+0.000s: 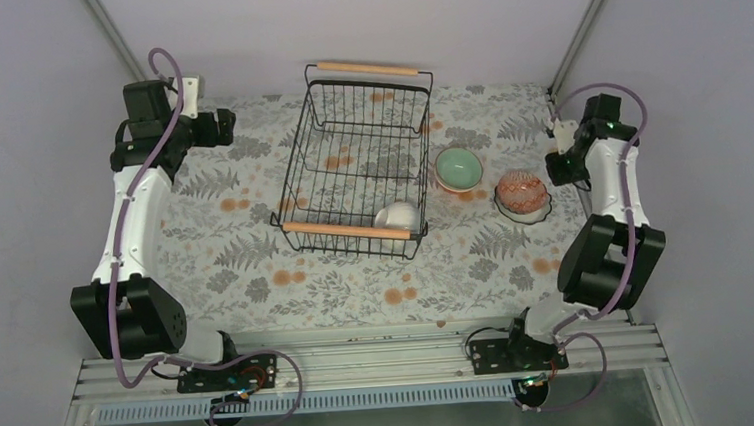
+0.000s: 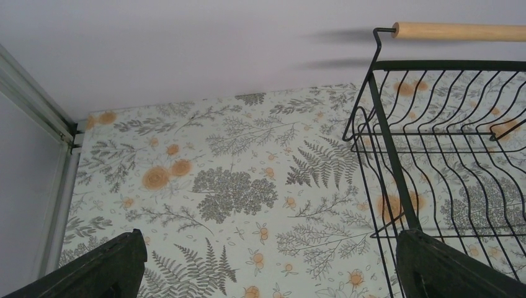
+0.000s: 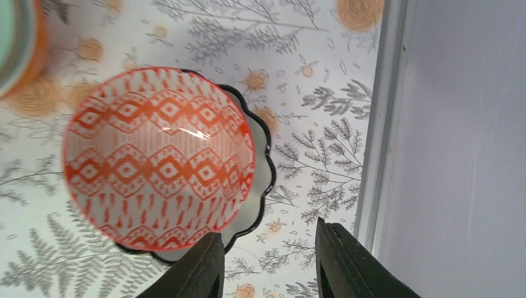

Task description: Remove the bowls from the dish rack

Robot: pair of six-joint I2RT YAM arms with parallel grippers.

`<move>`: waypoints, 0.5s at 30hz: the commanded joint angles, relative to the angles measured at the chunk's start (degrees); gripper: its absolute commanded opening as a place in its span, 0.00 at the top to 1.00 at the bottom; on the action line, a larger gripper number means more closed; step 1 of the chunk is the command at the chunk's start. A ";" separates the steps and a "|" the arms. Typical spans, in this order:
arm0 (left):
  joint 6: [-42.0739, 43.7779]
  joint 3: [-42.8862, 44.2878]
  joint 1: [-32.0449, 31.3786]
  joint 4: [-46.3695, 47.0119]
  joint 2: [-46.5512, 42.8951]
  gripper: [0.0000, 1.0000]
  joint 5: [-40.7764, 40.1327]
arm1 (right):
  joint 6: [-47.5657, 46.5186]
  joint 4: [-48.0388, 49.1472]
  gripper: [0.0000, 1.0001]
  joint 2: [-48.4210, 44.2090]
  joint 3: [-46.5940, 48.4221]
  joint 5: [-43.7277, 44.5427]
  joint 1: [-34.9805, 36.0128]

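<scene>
From overhead I see the black wire dish rack (image 1: 346,231) with its two light wooden bar handles sitting in the upper middle of the frame on the fern-and-flower patterned desk (image 1: 235,253). It holds one thing: a small plain white ceramic bowl (image 1: 398,215) tucked into its lower right corner, against the near handle.

The other bowls are out on the desk to the right of the rack. The pale mint-green bowl (image 1: 458,168) stands just beside the rack's right wall. An orange edge shows beneath it, and I cannot tell whether that is a second bowl. Further right, the orange-and-white diamond-patterned bowl (image 3: 155,155) sits nested inside a white scalloped bowl with a dark rim (image 3: 251,206).

My right hand (image 3: 268,234) hovers just beside that nested pair, near the frame's right edge. Its fingers are slightly parted with nothing between them. My left hand (image 2: 271,242) is spread wide and empty at the upper left, facing the rack's far left corner.
</scene>
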 commanded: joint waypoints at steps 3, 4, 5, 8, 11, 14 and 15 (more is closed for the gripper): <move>-0.31 -0.49 0.85 2.17 -2.08 0.00 1.77 | 0.66 -6.90 0.63 -4.61 4.68 -4.64 8.67; -0.31 -0.50 0.94 2.17 -2.19 0.00 2.13 | 1.20 -7.44 0.63 -5.19 5.98 -4.98 11.29; -0.27 -0.58 1.02 2.16 -2.26 0.00 2.62 | 2.08 -8.01 0.62 -5.45 7.82 -4.64 13.61; -0.14 -1.10 1.20 2.23 -2.60 0.00 3.49 | 4.57 -11.39 0.61 -3.70 14.92 -2.57 18.95; 0.05 -1.93 1.44 2.80 -3.06 0.00 3.87 | 4.55 -11.20 0.63 -2.66 19.06 -2.47 21.61; 0.30 -2.67 1.79 2.96 -3.56 0.00 4.43 | 5.78 -9.45 0.68 -1.82 18.04 1.59 22.05; 0.44 -2.78 1.90 2.92 -3.63 0.00 4.48 | 6.03 -8.50 0.70 -1.93 16.22 3.66 21.81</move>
